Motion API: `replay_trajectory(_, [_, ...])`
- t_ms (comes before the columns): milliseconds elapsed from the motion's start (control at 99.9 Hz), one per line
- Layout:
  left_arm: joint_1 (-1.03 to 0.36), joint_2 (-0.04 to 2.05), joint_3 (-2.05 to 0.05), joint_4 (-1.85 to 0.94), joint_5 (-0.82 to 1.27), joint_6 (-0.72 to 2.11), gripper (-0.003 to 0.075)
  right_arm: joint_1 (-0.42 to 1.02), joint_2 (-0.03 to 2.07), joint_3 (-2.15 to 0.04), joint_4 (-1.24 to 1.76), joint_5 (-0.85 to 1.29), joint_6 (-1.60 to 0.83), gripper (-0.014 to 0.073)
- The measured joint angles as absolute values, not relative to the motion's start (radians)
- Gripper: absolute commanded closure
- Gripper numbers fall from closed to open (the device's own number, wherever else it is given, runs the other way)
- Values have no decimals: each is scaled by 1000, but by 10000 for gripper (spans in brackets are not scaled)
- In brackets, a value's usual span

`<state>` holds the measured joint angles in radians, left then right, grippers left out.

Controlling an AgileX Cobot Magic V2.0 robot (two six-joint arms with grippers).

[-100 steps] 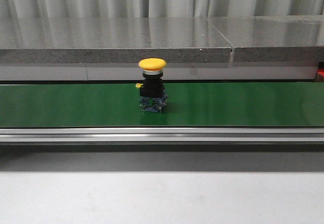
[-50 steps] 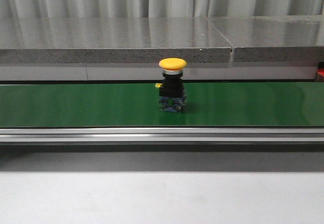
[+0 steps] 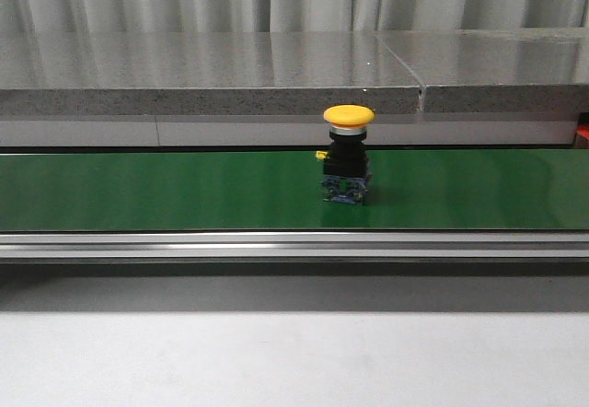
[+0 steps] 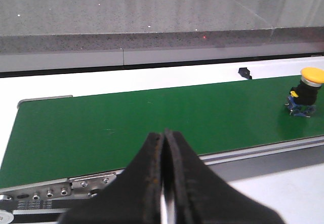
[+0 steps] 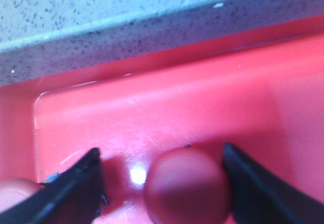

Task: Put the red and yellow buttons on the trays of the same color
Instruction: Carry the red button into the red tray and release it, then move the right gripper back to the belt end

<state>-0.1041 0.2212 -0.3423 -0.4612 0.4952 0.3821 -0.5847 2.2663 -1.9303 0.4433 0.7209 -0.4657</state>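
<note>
A yellow button point(image 3: 348, 154) with a black body stands upright on the green conveyor belt point(image 3: 138, 191), right of centre. In the left wrist view the yellow button point(image 4: 304, 92) sits far along the belt point(image 4: 126, 122), well away from my left gripper point(image 4: 164, 133), which is shut and empty. My right gripper point(image 5: 162, 183) is open over the red tray point(image 5: 177, 102). A red button point(image 5: 187, 186) lies between its fingers, close to one finger and apart from the other. No yellow tray is in view.
A grey stone ledge point(image 3: 202, 75) runs behind the belt, and a metal rail point(image 3: 276, 244) runs along its front. A second red cap point(image 5: 15, 198) shows at the tray's edge. A small black part point(image 4: 245, 72) lies on the white surface beyond the belt.
The yellow button has travelled to the right along the belt, from left of centre to right of centre, staying upright.
</note>
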Motion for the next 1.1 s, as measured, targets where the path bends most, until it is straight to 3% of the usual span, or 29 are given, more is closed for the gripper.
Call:
replay_trajectory(380, [-104, 221, -342, -461, 495, 382, 739, -585, 2208, -1996, 443, 729, -466, -2])
replay_trajectory(730, [-104, 221, -342, -461, 495, 382, 739, -585, 1977, -2023, 451, 940, -502, -1])
replay_trajectory(1101, [-104, 221, -342, -461, 495, 382, 739, -548, 1681, -1734, 566, 1048, -591, -1])
